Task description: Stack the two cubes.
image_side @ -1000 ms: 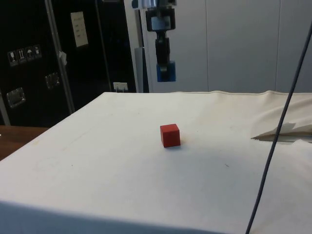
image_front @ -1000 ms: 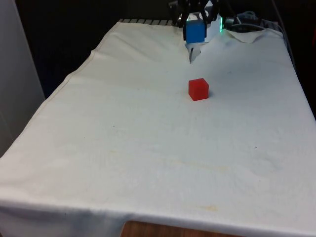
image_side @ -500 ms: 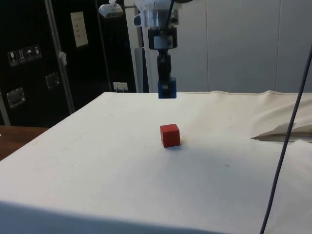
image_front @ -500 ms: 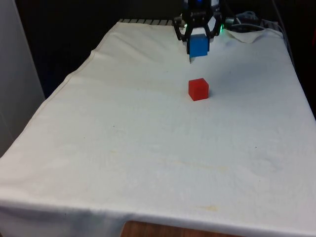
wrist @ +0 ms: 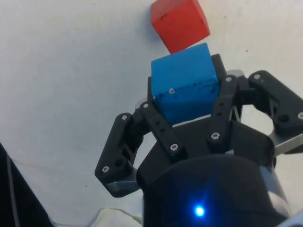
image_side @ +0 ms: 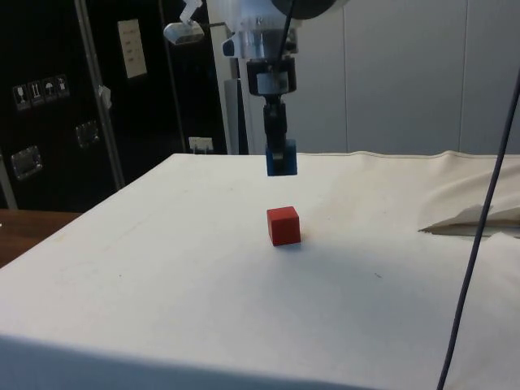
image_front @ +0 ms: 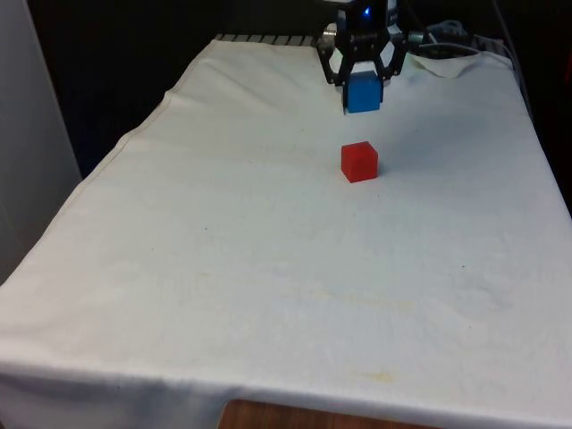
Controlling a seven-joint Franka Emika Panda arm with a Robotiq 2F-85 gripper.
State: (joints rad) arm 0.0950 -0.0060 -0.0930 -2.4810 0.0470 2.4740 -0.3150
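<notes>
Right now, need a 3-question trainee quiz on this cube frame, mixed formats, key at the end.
1. True or false: the blue cube rests on the cloth.
2. What does the gripper hold?
3. In the side view, the red cube is: A) below the blue cube, apart from it; B) touching it; C) above it.

Key: 1 false, it hangs in the air. 2 the blue cube. 3 A.

Both cubes look matt and kinda foamy: the red cube (image_front: 359, 162) is smooth, the blue cube (wrist: 185, 85) a bit scuffed and speckled. The table (image_front: 223, 268) has a soft, faintly stained white cloth, and the claw (wrist: 187, 111) looks like dull black plastic with small shiny screws.
</notes>
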